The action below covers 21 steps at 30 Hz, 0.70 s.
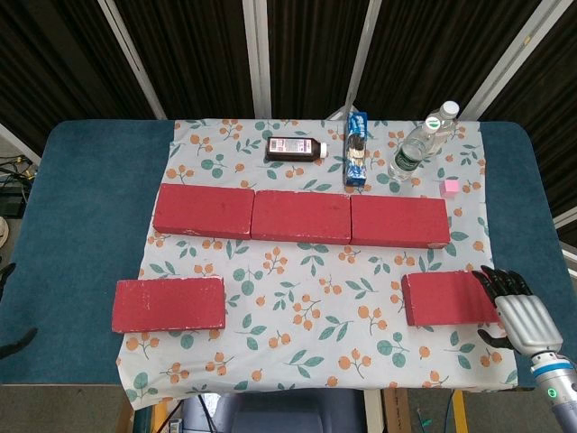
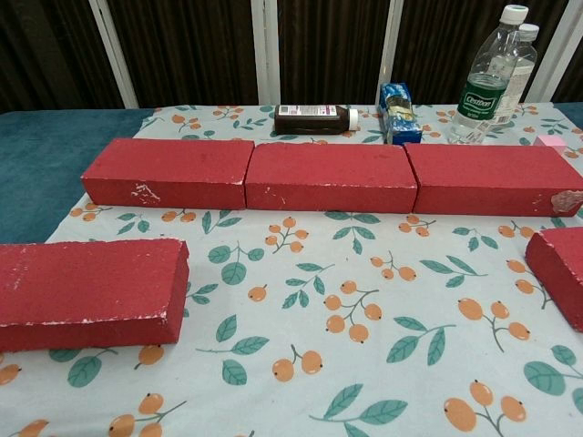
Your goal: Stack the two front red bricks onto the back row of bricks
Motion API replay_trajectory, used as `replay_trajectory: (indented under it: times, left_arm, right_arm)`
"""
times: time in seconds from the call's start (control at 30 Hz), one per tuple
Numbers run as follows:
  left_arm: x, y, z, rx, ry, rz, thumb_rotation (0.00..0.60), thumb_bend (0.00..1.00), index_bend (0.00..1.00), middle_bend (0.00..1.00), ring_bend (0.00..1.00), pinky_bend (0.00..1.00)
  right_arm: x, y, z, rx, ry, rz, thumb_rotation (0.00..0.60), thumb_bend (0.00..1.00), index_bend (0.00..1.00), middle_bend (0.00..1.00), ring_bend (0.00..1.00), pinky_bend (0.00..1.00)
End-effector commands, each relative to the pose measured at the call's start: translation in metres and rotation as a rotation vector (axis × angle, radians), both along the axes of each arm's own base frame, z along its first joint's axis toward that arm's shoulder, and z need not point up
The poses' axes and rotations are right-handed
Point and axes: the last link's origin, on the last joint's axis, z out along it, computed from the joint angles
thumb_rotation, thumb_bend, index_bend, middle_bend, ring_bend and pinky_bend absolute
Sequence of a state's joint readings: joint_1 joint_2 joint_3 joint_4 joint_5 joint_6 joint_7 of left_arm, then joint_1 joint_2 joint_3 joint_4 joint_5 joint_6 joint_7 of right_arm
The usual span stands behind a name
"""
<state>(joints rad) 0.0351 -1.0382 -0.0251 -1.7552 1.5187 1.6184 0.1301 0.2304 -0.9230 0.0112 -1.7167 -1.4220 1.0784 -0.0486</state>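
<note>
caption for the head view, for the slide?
Right hand at the front right red brick; front left red brick untouched; three-brick back row bare.

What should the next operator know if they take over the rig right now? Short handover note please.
Left hand: only fingertips in view, at the left edge.
Right hand: at the right end of the front right brick, fingers above its edge; not gripping yet.
Front left brick: flat on the cloth, untouched.
Back row of bricks: three end to end, nothing on top.
Done: nothing stacked.
Left: lift both front bricks onto the back row.
</note>
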Motion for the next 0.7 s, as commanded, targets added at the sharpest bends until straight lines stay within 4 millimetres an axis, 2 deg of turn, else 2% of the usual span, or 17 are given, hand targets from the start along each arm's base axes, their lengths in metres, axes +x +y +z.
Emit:
replay_trajectory:
  times: [0.03,0.17,0.37,0.7]
  left_arm:
    - [0.000,0.001,-0.001,-0.004,0.003,0.004,0.600,0.21,0.09,0.00,0.00,0.23]
    - [0.001,0.001,-0.002,-0.009,0.007,0.005,0.600,0.21,0.09,0.00,0.00,0.23]
    - [0.001,0.000,-0.003,-0.006,0.010,0.004,0.600,0.21,0.09,0.00,0.00,0.23]
    - [0.002,0.001,-0.005,-0.007,0.020,0.013,0.600,0.21,0.09,0.00,0.00,0.23]
  right_arm:
    - [0.000,-0.013,-0.001,0.051,0.048,-0.021,0.600,0.27,0.00,0.00,0.00,0.00]
    - [0.000,-0.023,-0.006,0.097,0.081,-0.041,0.600,0.24,0.00,0.00,0.00,0.00]
    - [0.002,-0.039,-0.014,0.119,0.114,-0.042,0.600,0.24,0.00,0.00,0.00,0.00]
    - [-0.003,-0.053,-0.029,0.170,0.154,-0.084,0.600,0.24,0.00,0.00,0.00,0.00]
